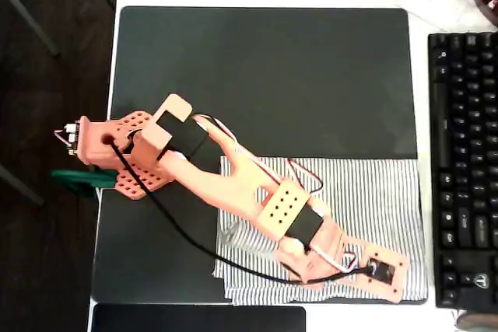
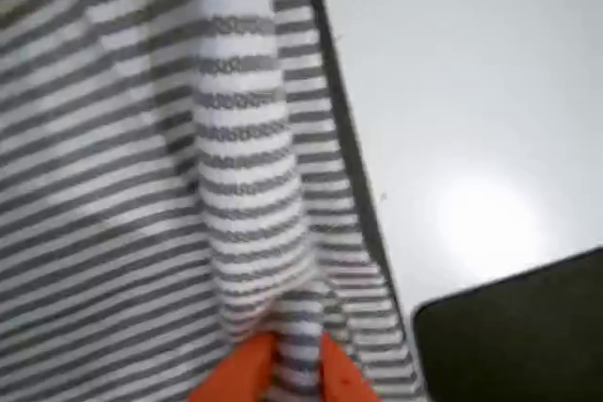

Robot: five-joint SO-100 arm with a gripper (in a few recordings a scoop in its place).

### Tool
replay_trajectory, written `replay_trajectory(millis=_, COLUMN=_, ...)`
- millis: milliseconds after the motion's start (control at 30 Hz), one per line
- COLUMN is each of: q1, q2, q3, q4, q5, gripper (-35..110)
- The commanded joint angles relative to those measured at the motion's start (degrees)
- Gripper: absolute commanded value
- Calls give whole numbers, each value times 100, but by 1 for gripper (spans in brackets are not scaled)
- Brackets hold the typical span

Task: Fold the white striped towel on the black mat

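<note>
From overhead, the towel [image 1: 366, 192] lies on the lower right part of the mat [image 1: 264, 83], beside a keyboard [image 1: 464, 161] at right. The orange arm [image 1: 233, 184] reaches across it, its gripper [image 1: 381, 274] at the towel's lower edge. In the wrist view, the gripper [image 2: 297, 369] pinches a raised ridge of towel [image 2: 141, 185] between its orange fingers [image 2: 247, 364].

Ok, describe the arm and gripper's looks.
The arm is salmon-orange plastic with perforated plates, black motor blocks at its joints, and a black cable plus thin red and white wires running along it. In the wrist view the gripper shows as bright orange fingertips.
</note>
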Motion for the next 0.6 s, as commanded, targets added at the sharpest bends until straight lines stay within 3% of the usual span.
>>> replay_trajectory(millis=0, q1=114, q2=26, q3=-9, q4=-255, q5=-18, gripper=11)
replay_trajectory(millis=133, q1=132, q2=202, q3=-88, q4=-114, q5=-70, gripper=12)
replay_trajectory(millis=300, q1=-88, q2=826, q3=-404, q4=809, q5=70, gripper=11)
replay_trajectory(millis=567, q1=-1116, q2=1564, q3=-360, q4=2180, q5=510, gripper=11)
